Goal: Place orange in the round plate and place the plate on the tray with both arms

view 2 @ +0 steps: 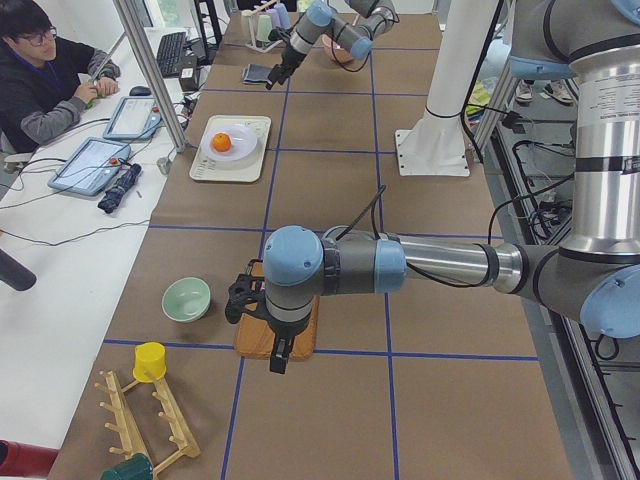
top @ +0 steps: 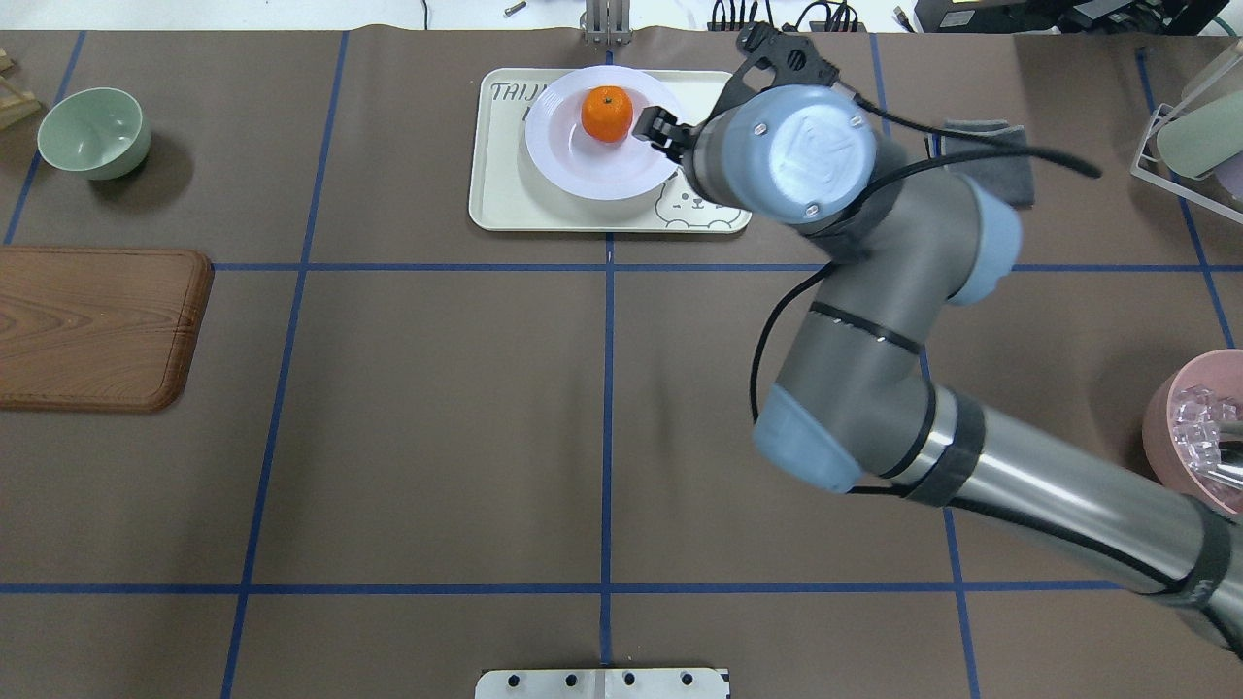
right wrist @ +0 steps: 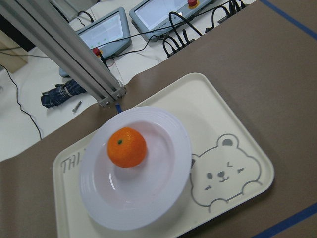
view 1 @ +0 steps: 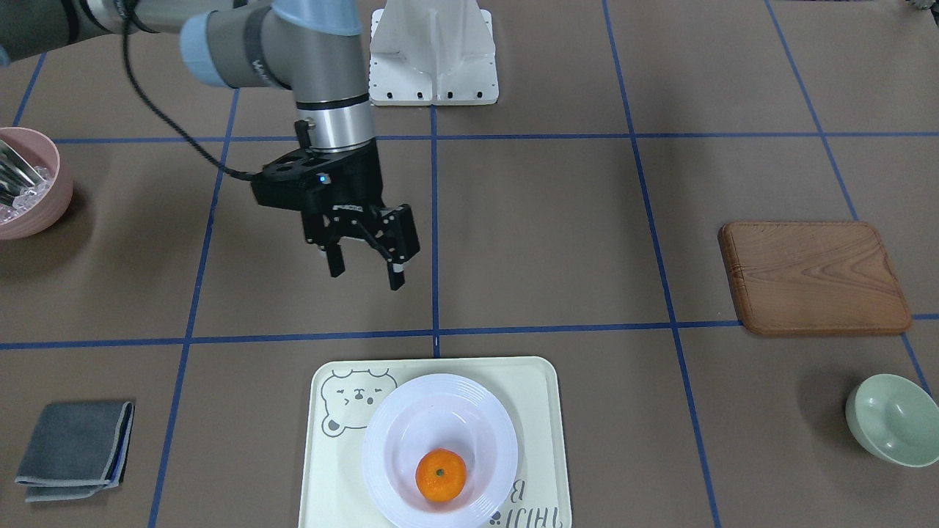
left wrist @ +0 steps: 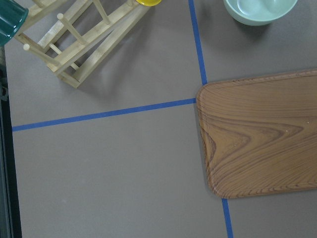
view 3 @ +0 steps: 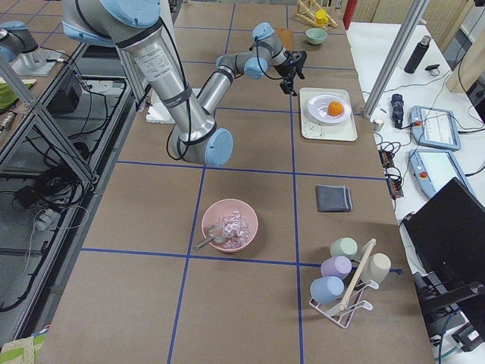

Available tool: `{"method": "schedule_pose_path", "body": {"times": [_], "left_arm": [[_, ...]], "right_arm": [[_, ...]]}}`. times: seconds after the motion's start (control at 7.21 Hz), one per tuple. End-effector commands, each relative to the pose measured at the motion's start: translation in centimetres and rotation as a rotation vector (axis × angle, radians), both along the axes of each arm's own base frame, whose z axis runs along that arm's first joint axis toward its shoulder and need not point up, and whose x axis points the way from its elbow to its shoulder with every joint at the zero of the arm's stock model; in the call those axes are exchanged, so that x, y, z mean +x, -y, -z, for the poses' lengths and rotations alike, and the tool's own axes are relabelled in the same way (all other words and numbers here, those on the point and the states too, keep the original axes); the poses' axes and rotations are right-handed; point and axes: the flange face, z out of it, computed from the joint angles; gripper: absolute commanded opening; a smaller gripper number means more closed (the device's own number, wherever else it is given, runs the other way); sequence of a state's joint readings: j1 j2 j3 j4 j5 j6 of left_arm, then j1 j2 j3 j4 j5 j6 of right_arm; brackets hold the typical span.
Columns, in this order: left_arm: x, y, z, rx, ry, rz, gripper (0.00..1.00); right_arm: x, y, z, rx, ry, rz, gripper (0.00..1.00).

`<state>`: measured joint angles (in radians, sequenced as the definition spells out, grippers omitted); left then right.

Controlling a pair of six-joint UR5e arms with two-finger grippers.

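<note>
The orange (view 1: 440, 475) lies in the white round plate (view 1: 389, 440), and the plate rests on the cream tray (view 1: 535, 396) with the bear drawing. My right gripper (view 1: 366, 277) hangs open and empty above the table, on the robot's side of the tray and apart from the plate. The right wrist view looks down on the orange (right wrist: 127, 147), plate (right wrist: 148, 203) and tray (right wrist: 237, 148). My left gripper (view 2: 277, 355) shows only in the exterior left view, above the wooden board's end; I cannot tell whether it is open or shut.
A brown wooden board (view 1: 814, 279) and a pale green bowl (view 1: 891, 418) lie on the robot's left side. A pink bowl (view 1: 29, 183) with ice and a folded grey cloth (view 1: 73, 447) lie on its right. A person (view 2: 40, 70) sits beyond the table's far edge.
</note>
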<state>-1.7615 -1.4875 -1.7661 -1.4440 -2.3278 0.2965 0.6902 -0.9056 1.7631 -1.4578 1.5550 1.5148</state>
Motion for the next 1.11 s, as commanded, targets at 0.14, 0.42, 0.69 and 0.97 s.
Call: {"method": "schedule_pose_path", "body": {"times": [0.14, 0.42, 0.69, 0.97], "left_arm": [[0.5, -1.7, 0.5, 0.002, -0.017, 0.013, 0.99], [0.5, -1.3, 0.9, 0.031, -0.012, 0.011, 0.99], [0.6, -1.4, 0.9, 0.035, -0.011, 0.009, 0.99], [0.5, -1.3, 0.9, 0.036, -0.011, 0.008, 0.99]], "right_arm": [[17.7, 4.6, -11.8, 0.073, -0.178, 0.369, 1.00], [30.2, 4.4, -21.6, 0.136, -0.263, 0.536, 1.00], [39.3, 1.2, -30.2, 0.150, -0.327, 0.627, 1.00], [46.9, -1.2, -34.9, 0.068, -0.359, 0.691, 1.00]]}}
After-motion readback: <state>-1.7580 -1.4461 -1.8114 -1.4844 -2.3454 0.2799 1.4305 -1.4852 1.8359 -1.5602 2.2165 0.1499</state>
